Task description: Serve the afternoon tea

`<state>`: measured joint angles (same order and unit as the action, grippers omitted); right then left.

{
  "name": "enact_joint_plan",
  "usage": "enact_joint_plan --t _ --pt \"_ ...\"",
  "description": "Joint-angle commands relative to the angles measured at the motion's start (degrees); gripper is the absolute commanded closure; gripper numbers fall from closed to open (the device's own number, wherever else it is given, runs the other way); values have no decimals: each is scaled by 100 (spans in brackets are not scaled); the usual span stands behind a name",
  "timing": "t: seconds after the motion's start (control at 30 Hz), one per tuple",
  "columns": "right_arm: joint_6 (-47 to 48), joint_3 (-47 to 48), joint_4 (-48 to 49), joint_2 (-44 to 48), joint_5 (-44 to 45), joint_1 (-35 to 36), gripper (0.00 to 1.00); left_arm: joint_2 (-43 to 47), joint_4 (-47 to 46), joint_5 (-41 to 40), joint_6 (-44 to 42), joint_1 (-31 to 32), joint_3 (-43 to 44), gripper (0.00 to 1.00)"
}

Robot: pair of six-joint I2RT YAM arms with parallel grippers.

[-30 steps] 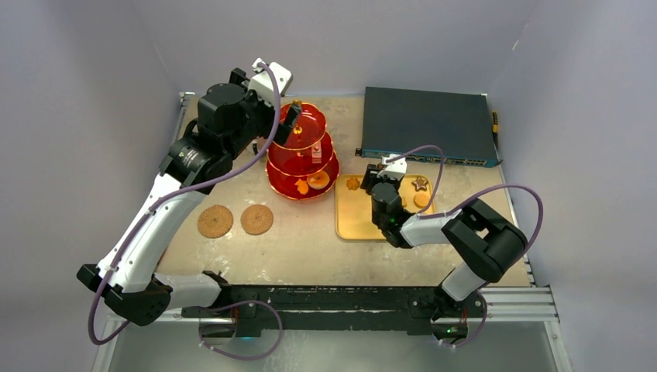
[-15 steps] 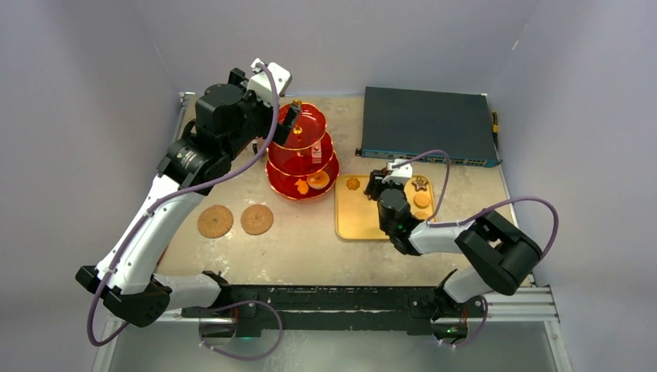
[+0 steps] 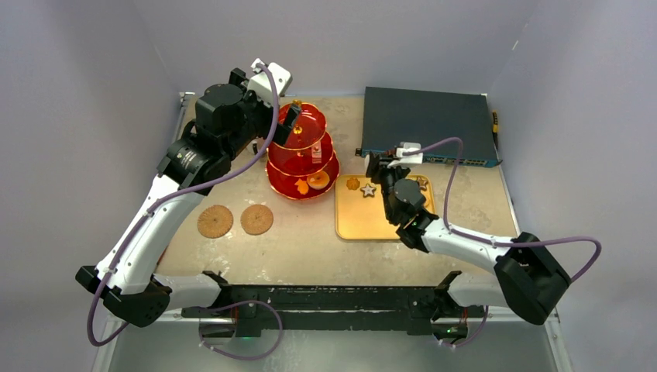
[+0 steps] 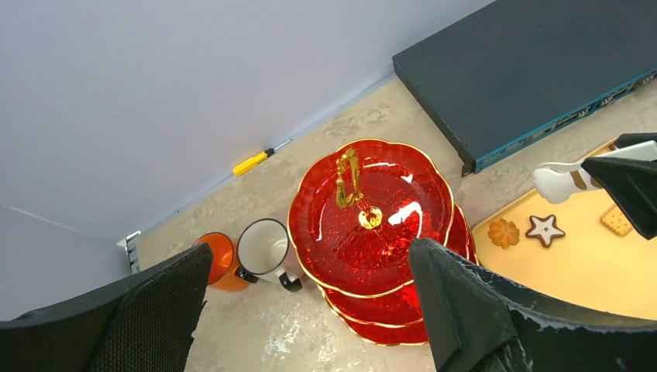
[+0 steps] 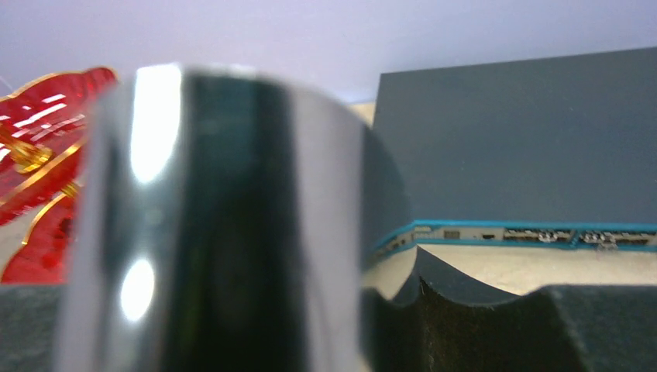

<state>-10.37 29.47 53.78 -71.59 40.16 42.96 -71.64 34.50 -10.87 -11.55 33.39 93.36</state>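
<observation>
The red three-tier stand (image 3: 302, 151) with a gold handle (image 4: 349, 177) stands at the back centre. Two orange pastries (image 3: 316, 180) lie on its bottom tier. My left gripper (image 3: 285, 124) hovers open above its left side, with nothing between the fingers (image 4: 310, 256). An orange mug (image 4: 221, 262) and a white mug (image 4: 263, 248) stand left of the stand. My right gripper (image 3: 380, 167) is over the back of the yellow tray (image 3: 364, 221), shut on a blurred shiny metal object (image 5: 225, 217). A flower cookie (image 3: 352, 184) and a star cookie (image 3: 368, 188) lie on the tray.
A dark flat electronics box (image 3: 426, 124) fills the back right, close behind my right gripper. Two round woven coasters (image 3: 214, 222) (image 3: 256, 219) lie at the front left. A yellow screwdriver (image 4: 254, 161) lies by the back wall. More cookies (image 4: 617, 219) lie on the tray's right side.
My right arm has stretched out and its gripper has moved back towards the box, uncovering the star cookie on the tray. The left arm has not moved.
</observation>
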Motion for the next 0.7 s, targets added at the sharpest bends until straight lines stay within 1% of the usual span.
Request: enact_joint_plan --t 0.0,0.17,0.37,0.47,0.57,0.67 --pt "67 505 -415 76 -180 54 67 115 -85 40 17 -26 155 2" --pt "-69 65 -302 50 -80 56 65 137 -74 41 -1 -31 124 2" --pt "-139 -201 -83 -344 -41 55 60 141 -74 68 13 -30 128 2" --pt "-167 -279 20 -510 -15 55 55 149 -53 68 8 -21 147 2" --pt "-177 -346 135 -658 -4 55 47 150 -49 61 6 -25 147 2" --pt "-178 -379 206 -781 -4 55 44 132 -49 68 6 -26 152 2"
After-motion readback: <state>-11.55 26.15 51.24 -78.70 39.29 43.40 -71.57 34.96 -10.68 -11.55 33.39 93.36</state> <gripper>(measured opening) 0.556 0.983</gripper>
